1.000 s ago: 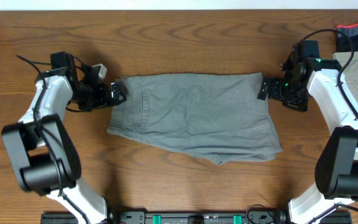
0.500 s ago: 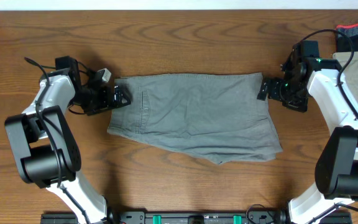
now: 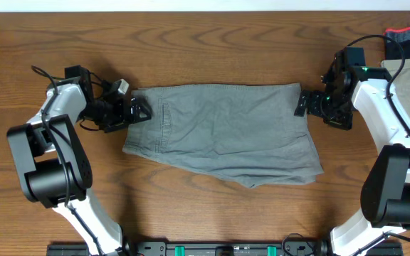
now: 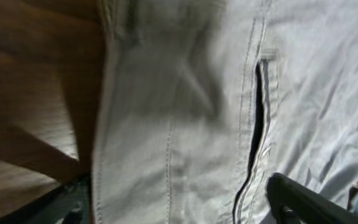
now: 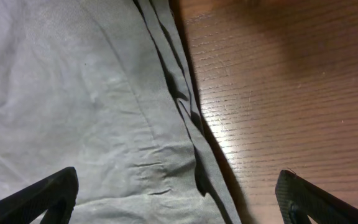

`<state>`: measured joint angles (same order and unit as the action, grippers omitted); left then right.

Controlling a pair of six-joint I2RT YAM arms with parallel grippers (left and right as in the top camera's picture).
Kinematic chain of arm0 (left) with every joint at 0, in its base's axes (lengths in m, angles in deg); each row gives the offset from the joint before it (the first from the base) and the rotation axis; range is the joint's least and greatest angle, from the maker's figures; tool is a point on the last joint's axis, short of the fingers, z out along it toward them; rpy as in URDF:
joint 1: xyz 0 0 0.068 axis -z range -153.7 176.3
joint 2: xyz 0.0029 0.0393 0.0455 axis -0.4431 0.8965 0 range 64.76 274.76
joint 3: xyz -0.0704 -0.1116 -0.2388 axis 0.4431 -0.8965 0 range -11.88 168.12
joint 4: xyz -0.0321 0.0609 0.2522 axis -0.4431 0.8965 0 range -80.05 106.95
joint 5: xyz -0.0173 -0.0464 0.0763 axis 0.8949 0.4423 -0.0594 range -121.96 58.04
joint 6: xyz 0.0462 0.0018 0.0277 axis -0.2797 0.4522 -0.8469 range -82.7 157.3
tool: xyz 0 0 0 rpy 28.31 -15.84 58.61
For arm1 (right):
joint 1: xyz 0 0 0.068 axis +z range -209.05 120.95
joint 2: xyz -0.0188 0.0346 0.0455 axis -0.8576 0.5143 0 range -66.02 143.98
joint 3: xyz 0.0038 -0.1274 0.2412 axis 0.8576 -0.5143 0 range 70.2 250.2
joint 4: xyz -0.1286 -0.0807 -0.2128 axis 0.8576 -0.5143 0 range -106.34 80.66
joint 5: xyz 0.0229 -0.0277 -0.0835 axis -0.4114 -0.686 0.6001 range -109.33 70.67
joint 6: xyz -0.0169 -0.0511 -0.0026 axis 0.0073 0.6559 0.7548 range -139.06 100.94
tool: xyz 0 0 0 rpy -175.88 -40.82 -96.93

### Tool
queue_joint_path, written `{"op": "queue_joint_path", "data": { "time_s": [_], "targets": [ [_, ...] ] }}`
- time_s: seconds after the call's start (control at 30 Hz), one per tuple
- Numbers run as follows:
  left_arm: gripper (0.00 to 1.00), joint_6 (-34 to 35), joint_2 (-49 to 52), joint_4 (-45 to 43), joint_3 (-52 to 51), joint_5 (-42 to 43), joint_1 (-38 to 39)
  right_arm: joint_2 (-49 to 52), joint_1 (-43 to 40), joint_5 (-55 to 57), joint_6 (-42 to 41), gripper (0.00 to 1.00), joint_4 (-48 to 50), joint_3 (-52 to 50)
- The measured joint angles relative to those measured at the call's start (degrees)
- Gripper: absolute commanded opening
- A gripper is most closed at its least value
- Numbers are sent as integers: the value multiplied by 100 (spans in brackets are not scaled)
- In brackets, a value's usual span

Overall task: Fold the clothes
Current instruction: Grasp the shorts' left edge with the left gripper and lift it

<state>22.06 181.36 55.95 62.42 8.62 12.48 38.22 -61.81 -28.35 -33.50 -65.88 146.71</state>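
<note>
Overhead is evenly lit and sharp; wrist views are dimmer, the left one soft, with glare on the table [image 5: 229,135] beside the shorts [image 5: 73,93].

My overhead view looks straight down on the whole table [image 3: 205,28], far edge at top. Both wrist cameras hang very near the shorts [image 3: 226,135], facing down: left over the pocket [image 4: 258,124] end, right over the opposite end plus bare wood. All three views share the shorts.
</note>
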Motion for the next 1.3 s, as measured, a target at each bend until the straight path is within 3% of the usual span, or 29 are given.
{"op": "queue_joint_path", "data": {
  "time_s": [0.07,0.27,0.37,0.4,0.43,0.93,1.3],
  "targets": [
    [75,4,44,68,-2,57,11,0,0,0,0,99,0,0],
    [33,4,184,87,-57,52,31,-2,0,-2,0,99,-24,-2],
    [21,-2,236,90,-94,11,50,0,0,-2,0,99,-105,-4],
    [10,2,245,103,-105,-11,55,0,0,-2,0,99,-120,-4],
    [6,26,256,103,-111,-15,57,0,0,-2,0,99,-127,-4],
    [6,262,289,350,57,-365,-273,0,0,-4,24,99,-236,-4],
    [6,520,170,1550,979,-1025,-511,0,0,-4,46,99,-83,-4]
  ]
}}
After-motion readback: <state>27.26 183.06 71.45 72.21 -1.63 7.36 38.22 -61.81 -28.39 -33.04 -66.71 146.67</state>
